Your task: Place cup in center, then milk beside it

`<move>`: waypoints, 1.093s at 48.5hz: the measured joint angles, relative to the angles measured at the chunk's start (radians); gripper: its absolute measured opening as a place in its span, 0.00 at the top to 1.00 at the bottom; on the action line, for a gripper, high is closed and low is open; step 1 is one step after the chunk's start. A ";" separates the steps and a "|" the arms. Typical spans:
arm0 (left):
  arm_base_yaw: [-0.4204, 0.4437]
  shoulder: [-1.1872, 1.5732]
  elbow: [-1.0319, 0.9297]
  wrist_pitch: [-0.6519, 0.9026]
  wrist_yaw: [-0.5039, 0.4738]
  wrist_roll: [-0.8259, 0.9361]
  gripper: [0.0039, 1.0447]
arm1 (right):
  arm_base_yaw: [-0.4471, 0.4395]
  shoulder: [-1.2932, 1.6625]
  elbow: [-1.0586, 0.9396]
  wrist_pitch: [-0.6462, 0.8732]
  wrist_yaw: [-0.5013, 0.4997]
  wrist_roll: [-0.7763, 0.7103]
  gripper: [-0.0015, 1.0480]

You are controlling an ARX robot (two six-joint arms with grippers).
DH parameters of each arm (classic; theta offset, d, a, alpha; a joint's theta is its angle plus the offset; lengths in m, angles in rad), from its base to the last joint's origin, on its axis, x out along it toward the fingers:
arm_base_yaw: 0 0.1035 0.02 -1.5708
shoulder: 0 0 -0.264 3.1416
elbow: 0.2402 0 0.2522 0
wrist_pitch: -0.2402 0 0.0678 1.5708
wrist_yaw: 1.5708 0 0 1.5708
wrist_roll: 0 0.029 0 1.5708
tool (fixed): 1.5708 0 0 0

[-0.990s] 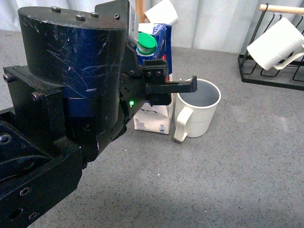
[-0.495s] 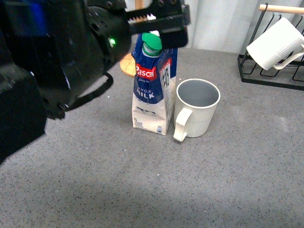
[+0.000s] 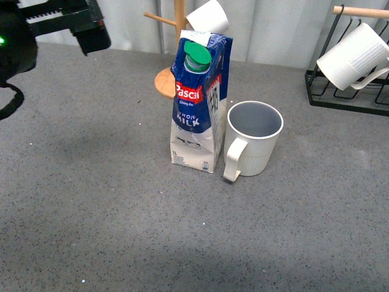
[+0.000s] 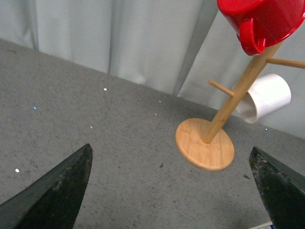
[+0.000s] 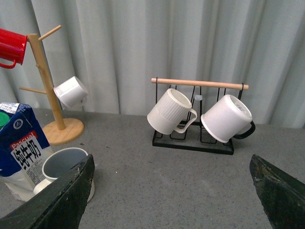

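Blue-and-white gable-top milk carton (image 3: 197, 103) stands mid-frame touching the cream ribbed mug (image 3: 252, 146) on its right, while both claws (image 4: 171, 191) (image 5: 171, 191) gape wide, holding nothing.

- Wooden mug tree with round base (image 4: 205, 149) stands on the grey speckled surface (image 3: 121, 231).
- Red mug (image 4: 259, 21) and small smooth white cup (image 4: 263, 98) hang on it.
- Black wire rack with wooden rail (image 5: 193, 143) holds two white mugs (image 5: 170, 112).
- Pale curtain (image 5: 143, 43) hangs behind.
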 joint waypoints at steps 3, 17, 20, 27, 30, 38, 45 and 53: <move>0.019 -0.002 -0.032 0.090 0.045 0.050 0.14 | 0.000 0.000 0.000 0.000 0.000 0.000 0.09; 0.085 -0.214 -0.266 0.165 0.133 0.200 0.61 | 0.000 0.000 0.000 0.000 0.000 0.000 0.09; 0.102 -0.298 -0.307 0.117 0.150 0.206 0.73 | 0.000 0.000 0.000 0.000 0.000 0.000 0.09; 0.138 -0.460 -0.406 0.071 0.182 0.213 0.96 | 0.000 -0.001 0.000 0.000 0.000 0.000 0.09; 0.148 -0.512 -0.439 0.045 0.192 0.215 0.96 | 0.000 -0.001 0.000 0.000 0.000 0.000 0.09; 0.215 -0.684 -0.513 -0.055 0.274 0.218 0.96 | 0.000 -0.001 0.000 0.000 0.000 0.000 0.09; 0.238 -0.816 -0.550 -0.147 0.281 0.218 0.96 | 0.000 -0.001 0.000 0.000 0.000 0.000 0.09; 0.239 -0.946 -0.575 -0.251 0.283 0.218 0.96 | 0.000 -0.001 0.000 0.000 0.000 0.000 0.09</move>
